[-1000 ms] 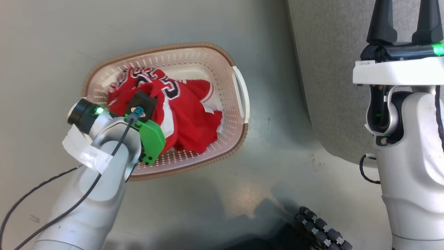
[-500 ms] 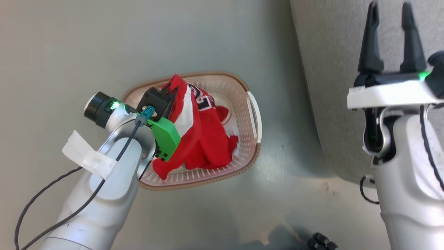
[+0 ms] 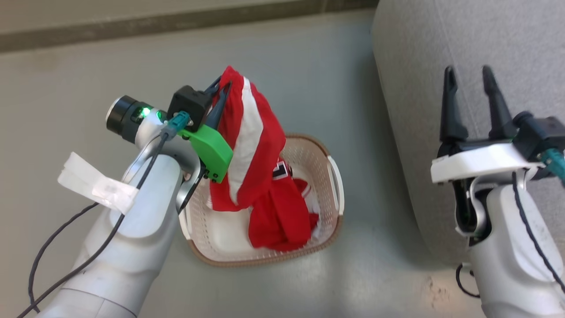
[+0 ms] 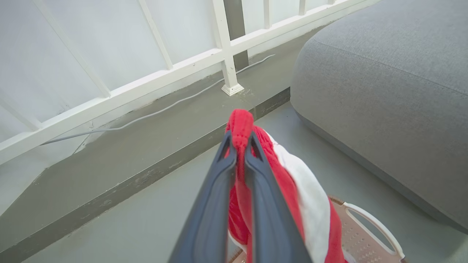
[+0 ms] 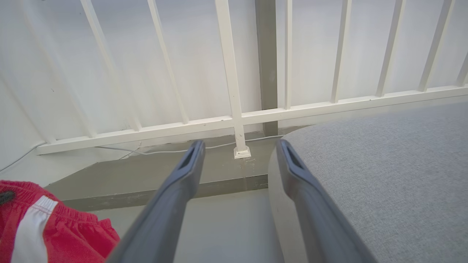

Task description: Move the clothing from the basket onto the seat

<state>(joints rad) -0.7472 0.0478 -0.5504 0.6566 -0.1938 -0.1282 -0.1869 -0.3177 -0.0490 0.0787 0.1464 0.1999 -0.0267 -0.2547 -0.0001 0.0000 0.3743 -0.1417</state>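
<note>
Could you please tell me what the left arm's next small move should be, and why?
Probably lift the left gripper straight up a bit higher. It is shut on the shorts, whose lower folds, with the jersey, hang inside the basket; clearing the rim first should keep the swing right toward the seat from dragging the basket.

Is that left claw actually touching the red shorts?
Touching. The left wrist view shows the left gripper pinching the shorts, no gap.

Red white-striped shorts [image 3: 258, 141] hang above cream basket [image 3: 223, 259]; red jersey [image 3: 278, 221] bunched inside; grey seat [image 3: 485, 35] beside.
</note>
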